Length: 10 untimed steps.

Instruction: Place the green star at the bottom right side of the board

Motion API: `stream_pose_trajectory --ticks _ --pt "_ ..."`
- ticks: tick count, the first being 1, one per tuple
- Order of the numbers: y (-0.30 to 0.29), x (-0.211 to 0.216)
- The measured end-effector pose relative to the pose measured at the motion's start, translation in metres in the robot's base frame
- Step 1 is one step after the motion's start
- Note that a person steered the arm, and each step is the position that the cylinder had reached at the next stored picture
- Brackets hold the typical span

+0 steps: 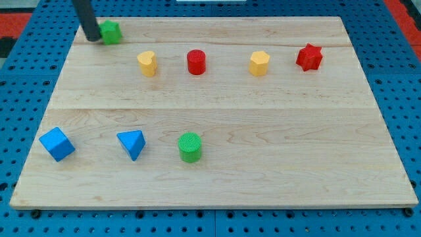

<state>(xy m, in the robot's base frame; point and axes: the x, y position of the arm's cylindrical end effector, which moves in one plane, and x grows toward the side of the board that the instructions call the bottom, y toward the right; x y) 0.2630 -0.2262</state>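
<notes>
The green star (pixel 111 31) sits near the board's top left corner. My tip (pixel 92 39) rests on the board right against the star's left side; the dark rod rises from it out of the view's top. A green cylinder (pixel 190 147) stands near the view's bottom, left of centre.
A row runs across the upper board: yellow heart-like block (pixel 147 63), red cylinder (pixel 196 62), yellow hexagonal block (pixel 260 63), red star (pixel 309 57). At the bottom left sit a blue cube (pixel 57 144) and a blue triangular block (pixel 132 143). The wooden board (pixel 296 151) lies on blue pegboard.
</notes>
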Motion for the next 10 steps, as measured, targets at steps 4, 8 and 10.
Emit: stream_pose_trajectory --ticks 4,8,10 --pt "0.011 -0.027" --pt "-0.017 0.046" --pt "-0.005 0.013"
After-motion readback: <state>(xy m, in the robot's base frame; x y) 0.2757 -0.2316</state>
